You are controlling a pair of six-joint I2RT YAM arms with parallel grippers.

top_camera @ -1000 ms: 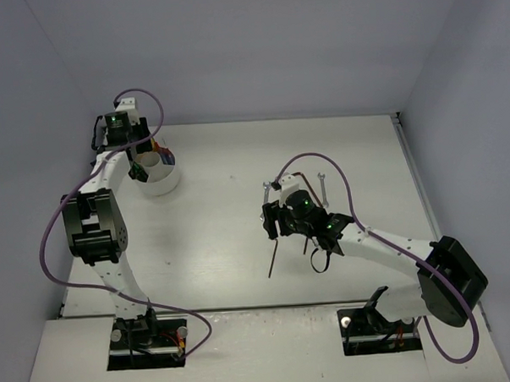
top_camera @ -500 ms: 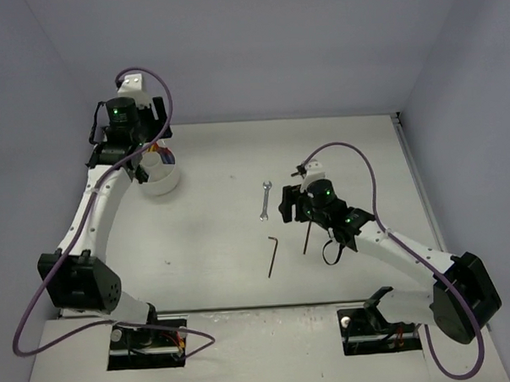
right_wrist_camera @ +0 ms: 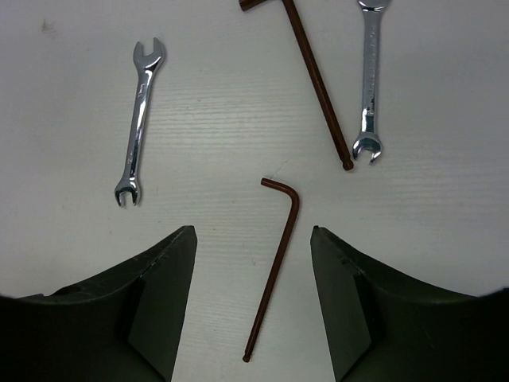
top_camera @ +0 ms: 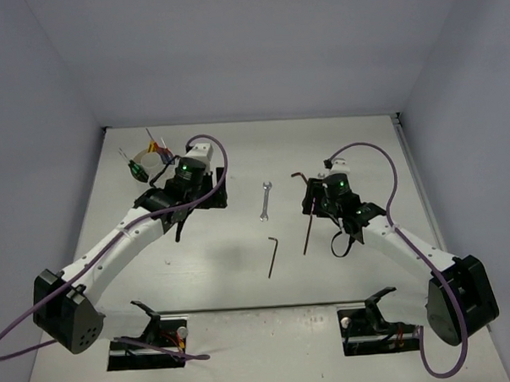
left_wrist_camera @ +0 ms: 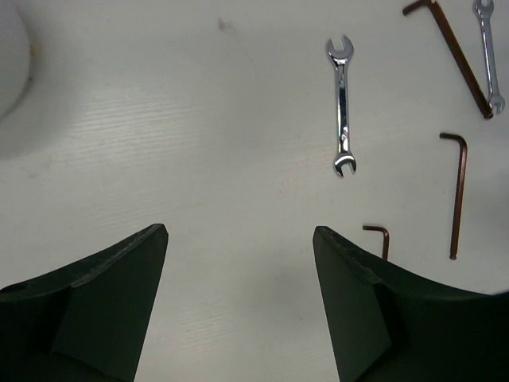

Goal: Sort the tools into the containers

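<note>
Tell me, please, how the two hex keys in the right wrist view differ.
The upper hex key has a thicker shaft than the lower hex key. The upper one slants down to the right, the lower one down to the left. The upper one's bend is partly cut by the frame edge and its tip ends beside a wrench; the lower one shows whole, apart from other tools. Both are dark, L-shaped, flat on the table.

Left arm point(top_camera: 113, 246) and right arm point(top_camera: 401, 245) white-shelled with black joint housings, green LEDs point(top_camera: 185, 169) near wrists, purple cables point(top_camera: 360, 144) looping along each, black base plates point(top_camera: 127, 353), dark matte wedge fingers point(left_wrist_camera: 103, 302) in wrist views
</note>
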